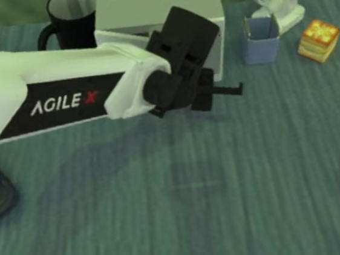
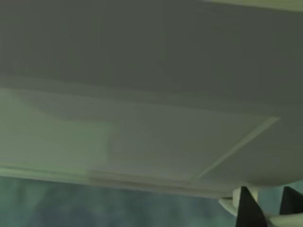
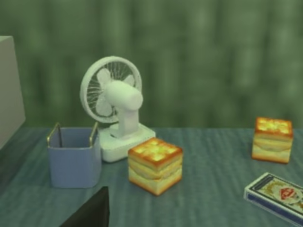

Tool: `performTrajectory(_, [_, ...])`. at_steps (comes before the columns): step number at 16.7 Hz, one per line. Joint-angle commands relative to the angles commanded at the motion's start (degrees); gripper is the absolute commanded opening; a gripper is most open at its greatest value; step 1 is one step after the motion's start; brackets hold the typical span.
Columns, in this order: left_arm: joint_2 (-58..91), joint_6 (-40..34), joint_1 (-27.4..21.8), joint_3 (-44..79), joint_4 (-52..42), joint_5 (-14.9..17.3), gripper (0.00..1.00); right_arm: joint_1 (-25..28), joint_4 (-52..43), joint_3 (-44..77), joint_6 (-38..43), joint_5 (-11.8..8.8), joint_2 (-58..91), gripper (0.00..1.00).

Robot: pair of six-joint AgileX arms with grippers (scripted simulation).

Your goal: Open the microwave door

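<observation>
Left hand at the microwave front, beside the microwave door; finger spread cannot be told. Step: engaging the door. Next: swing it outward.

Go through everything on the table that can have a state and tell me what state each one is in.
microwave: upright at the table's back.
microwave door: mostly hidden by the left arm; cannot tell if it is open or shut.
left end effector: at the microwave's front, near its right corner.
black mug: upright.
blue cup: upright.
fan: standing on its base.
right arm: outside the top view.
</observation>
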Motion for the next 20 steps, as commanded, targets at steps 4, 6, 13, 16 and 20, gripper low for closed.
performTrajectory(4, [-0.8,1.6,0.4,-1.9,0.6,1.0,0.00,0.0,0.0,0.0,0.0,0.0,0.0,1.00])
performTrajectory(6, [-0.8,1.6,0.4,-1.9,0.6,1.0,0.00,0.0,0.0,0.0,0.0,0.0,0.0,1.00])
performTrajectory(13, [-0.8,1.6,0.4,-1.9,0.6,1.0,0.00,0.0,0.0,0.0,0.0,0.0,0.0,1.00])
performTrajectory(16, [-0.8,1.6,0.4,-1.9,0.6,1.0,0.00,0.0,0.0,0.0,0.0,0.0,0.0,1.00])
performTrajectory(20, [-0.8,1.6,0.4,-1.9,0.6,1.0,0.00,0.0,0.0,0.0,0.0,0.0,0.0,1.00])
